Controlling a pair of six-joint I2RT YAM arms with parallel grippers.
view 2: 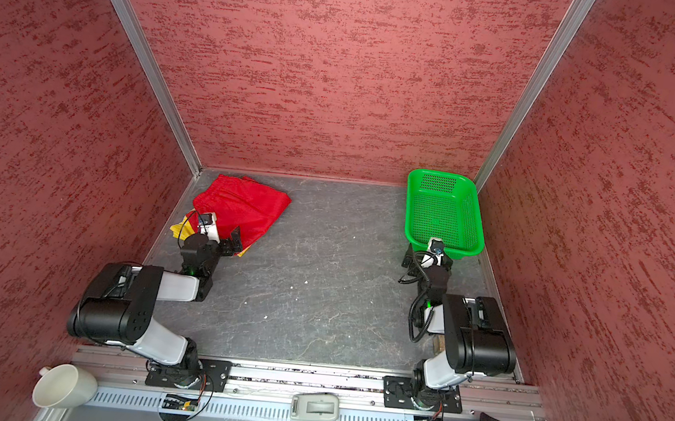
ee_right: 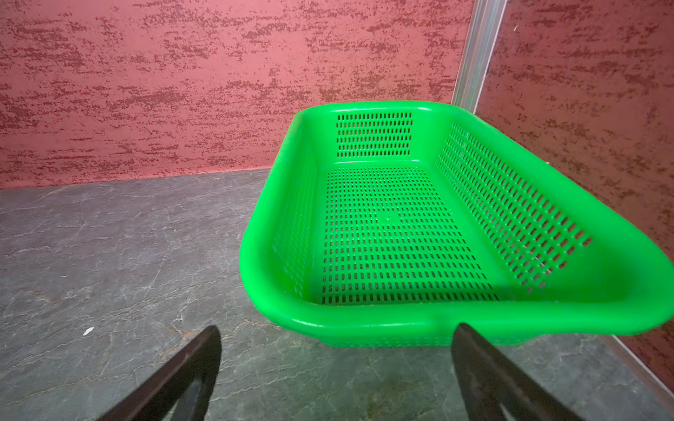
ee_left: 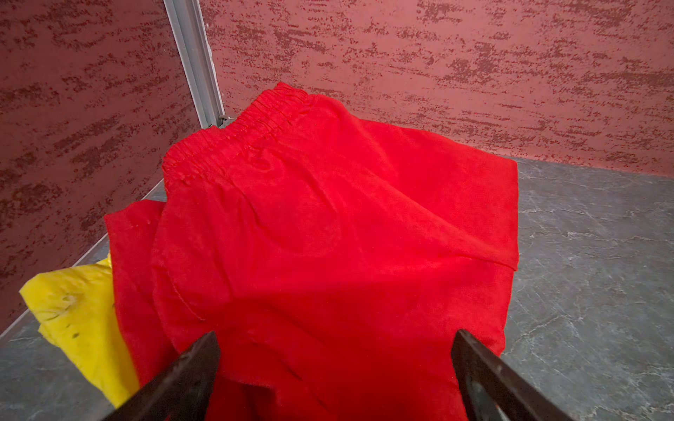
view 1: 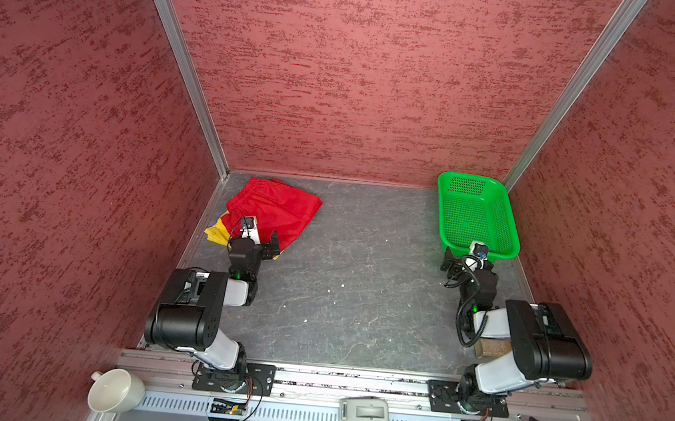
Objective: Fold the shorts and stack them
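Red shorts (ee_left: 328, 226), atop yellow shorts (ee_left: 80, 313): I see them beneath my left gripper (ee_left: 336, 338), jaws apart; contact uncertain.

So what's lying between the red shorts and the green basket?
Nothing but bare grey tabletop: the stretch from the red shorts to the green basket is clear in both top views.

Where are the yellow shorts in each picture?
In a top view: yellow shorts left of the middle, peeking from under the red shorts.
In a top view: same place, same pile.
Left wrist view: sticking out beside the red shorts.
Right wrist view: not in it.
Shared landmark: the red shorts lying over them.
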